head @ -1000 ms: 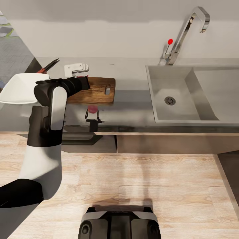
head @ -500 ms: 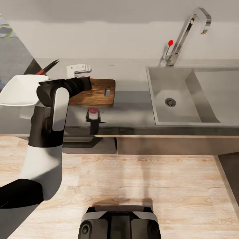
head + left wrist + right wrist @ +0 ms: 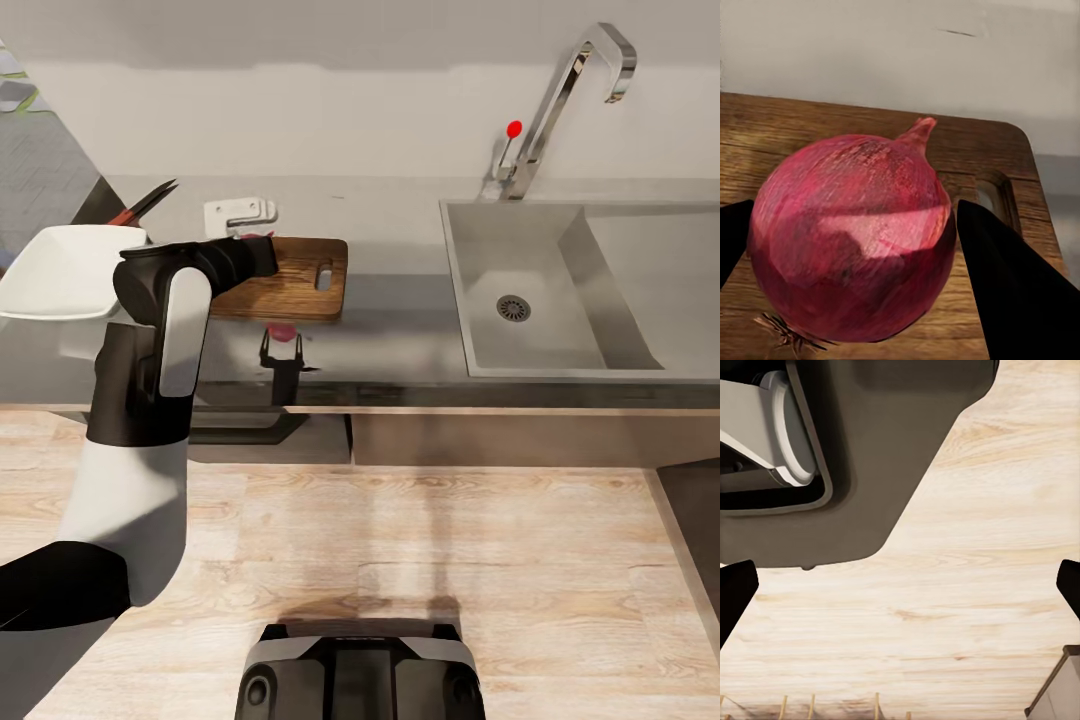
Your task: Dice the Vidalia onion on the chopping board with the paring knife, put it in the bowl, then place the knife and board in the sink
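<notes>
The onion (image 3: 853, 236) is being held between the fingers of the left gripper (image 3: 855, 247) just over the chopping board (image 3: 285, 280) on the countertop (image 3: 390, 330) — a spot for dicing — while the right gripper's fingers (image 3: 735, 592) are spread wide, empty.

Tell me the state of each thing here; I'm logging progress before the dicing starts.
Onion: whole, uncut, between the left gripper's fingers, over the chopping board.
Chopping board: flat on the countertop.
Sink: basin empty.
Bowl: nothing visible in it.
Paring knife: lying beyond the bowl, unheld.
Right gripper: open, holding nothing, over the floor.
</notes>
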`<state>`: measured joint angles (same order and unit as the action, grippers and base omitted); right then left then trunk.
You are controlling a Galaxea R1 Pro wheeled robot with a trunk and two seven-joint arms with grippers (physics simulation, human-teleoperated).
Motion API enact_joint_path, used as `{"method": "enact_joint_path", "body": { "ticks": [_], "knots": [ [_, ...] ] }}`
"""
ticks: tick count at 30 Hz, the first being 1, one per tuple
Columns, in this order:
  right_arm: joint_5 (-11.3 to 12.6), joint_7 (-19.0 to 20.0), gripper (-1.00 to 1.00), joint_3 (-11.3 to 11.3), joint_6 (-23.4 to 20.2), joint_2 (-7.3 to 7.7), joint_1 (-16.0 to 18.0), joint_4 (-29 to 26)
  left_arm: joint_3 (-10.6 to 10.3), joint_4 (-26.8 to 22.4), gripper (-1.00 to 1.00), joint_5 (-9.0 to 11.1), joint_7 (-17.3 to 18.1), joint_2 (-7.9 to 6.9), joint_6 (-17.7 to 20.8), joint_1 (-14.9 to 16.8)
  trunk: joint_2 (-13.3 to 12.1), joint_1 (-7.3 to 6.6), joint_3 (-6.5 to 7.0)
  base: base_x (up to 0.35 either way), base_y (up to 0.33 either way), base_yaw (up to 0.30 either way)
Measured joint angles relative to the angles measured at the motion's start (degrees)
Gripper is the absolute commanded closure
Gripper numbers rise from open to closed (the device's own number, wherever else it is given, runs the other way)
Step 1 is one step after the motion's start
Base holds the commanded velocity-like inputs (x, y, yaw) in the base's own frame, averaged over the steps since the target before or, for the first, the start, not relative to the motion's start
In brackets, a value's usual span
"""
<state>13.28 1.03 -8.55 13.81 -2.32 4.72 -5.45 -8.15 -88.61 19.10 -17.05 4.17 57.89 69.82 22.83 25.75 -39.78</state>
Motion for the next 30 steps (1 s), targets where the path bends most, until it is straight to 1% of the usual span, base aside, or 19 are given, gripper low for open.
{"method": "enact_joint_path", "body": {
  "ticks": [14, 30],
  "knots": [
    [0.0, 0.0, -1.00, 0.0, 0.0, 0.02, 0.0, 0.0, 0.0, 0.1, 1.00, -0.2, -0.1, -0.21, -0.2, -1.7, 0.0, 0.00, 0.00, 0.000, 0.000, 0.000],
    [0.0, 0.0, -1.00, 0.0, 0.0, -0.06, 0.0, 0.0, 0.1, -0.1, 1.00, -0.4, -0.1, -0.41, -0.3, -2.0, 0.0, 0.00, 0.00, 0.000, 0.000, 0.000]
  ]
}}
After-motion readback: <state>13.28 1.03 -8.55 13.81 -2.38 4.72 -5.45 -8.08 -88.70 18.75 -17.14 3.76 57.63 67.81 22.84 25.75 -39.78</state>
